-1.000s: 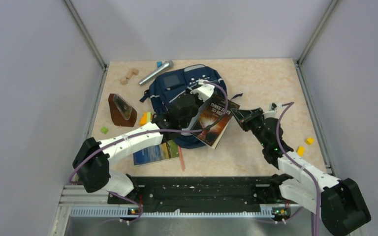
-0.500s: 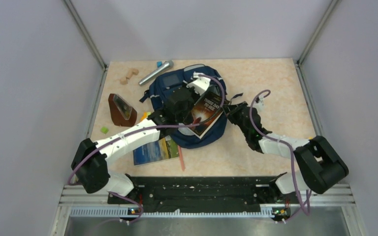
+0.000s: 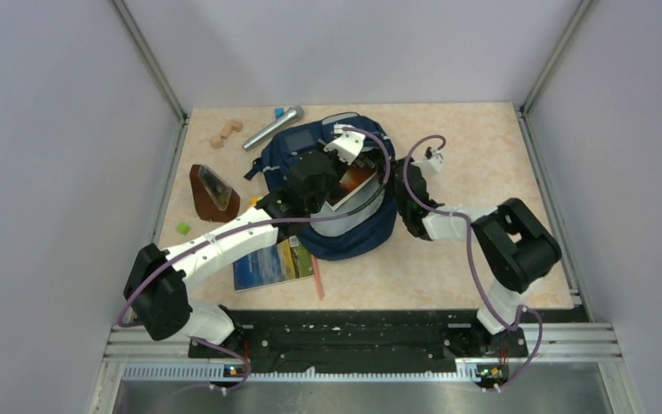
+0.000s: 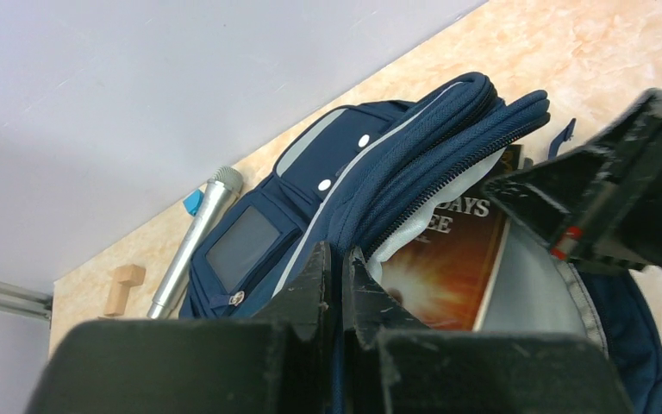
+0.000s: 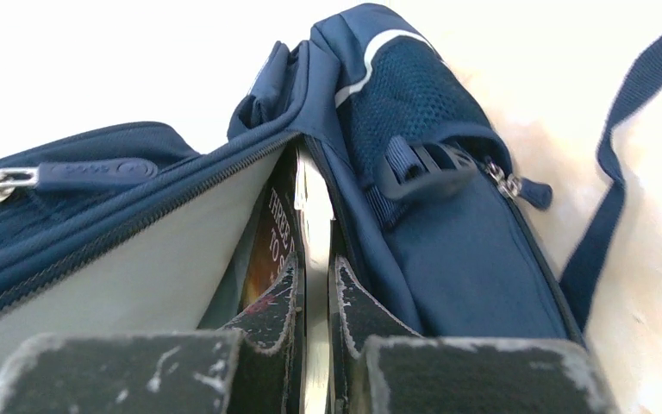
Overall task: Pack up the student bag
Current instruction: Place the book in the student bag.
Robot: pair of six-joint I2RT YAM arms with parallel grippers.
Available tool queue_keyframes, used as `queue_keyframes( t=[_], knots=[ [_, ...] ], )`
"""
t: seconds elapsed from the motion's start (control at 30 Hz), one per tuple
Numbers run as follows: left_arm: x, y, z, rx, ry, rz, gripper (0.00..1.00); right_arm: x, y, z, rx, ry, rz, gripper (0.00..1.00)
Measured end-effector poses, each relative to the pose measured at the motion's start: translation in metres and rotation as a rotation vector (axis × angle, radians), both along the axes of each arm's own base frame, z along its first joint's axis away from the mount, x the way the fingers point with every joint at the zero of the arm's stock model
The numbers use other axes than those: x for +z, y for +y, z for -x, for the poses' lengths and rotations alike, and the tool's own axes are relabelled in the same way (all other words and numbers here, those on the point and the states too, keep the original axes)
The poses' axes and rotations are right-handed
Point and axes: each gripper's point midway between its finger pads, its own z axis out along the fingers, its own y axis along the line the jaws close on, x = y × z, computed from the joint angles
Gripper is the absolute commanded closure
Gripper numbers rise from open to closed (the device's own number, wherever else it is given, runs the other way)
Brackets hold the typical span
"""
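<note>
Centrally on the table (image 3: pixel 483 138) lies one student bag (image 3: pixel 345 231), mouth agape — left gripper (image 4: pixel 342 274) pinching its zippered rim, right gripper (image 5: pixel 315 285) clamped on one book (image 4: pixel 448 267) inside; a second book (image 3: pixel 273 266) lies nearby.

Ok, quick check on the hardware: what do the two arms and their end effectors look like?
The left arm and right arm have white links with bulky black joints; a purple cable runs along each. The left end effector and right end effector have flat black fingers, scuffed pale at the edges.
</note>
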Motion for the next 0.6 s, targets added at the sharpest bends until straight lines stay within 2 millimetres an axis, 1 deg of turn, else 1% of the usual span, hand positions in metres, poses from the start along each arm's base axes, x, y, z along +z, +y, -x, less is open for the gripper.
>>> queue_keyframes(
  t=[0.1, 0.3, 0.37, 0.4, 0.5, 0.57, 0.6],
  knots=[
    [0.000, -0.001, 0.000, -0.002, 0.006, 0.015, 1.00, -0.005, 0.011, -0.016, -0.025, -0.006, 0.010, 1.00],
    [0.000, -0.001, 0.002, 0.001, 0.015, 0.044, 1.00, -0.013, 0.035, -0.036, -0.052, -0.032, 0.057, 1.00],
    [-0.001, 0.001, 0.003, 0.001, 0.020, 0.054, 1.00, -0.014, 0.040, -0.041, -0.053, -0.044, 0.082, 1.00],
    [-0.001, 0.001, 0.004, 0.002, 0.023, 0.060, 1.00, -0.015, 0.042, -0.043, -0.049, -0.052, 0.100, 0.95],
    [-0.003, 0.003, 0.005, 0.006, 0.032, 0.070, 1.00, -0.017, 0.044, -0.045, -0.033, -0.074, 0.144, 0.69],
    [-0.005, 0.003, 0.006, 0.007, 0.043, 0.072, 1.00, -0.016, 0.044, -0.045, -0.019, -0.089, 0.167, 0.58],
    [-0.005, 0.004, 0.007, 0.008, 0.048, 0.072, 1.00, -0.015, 0.045, -0.044, -0.008, -0.103, 0.174, 0.55]
  ],
)
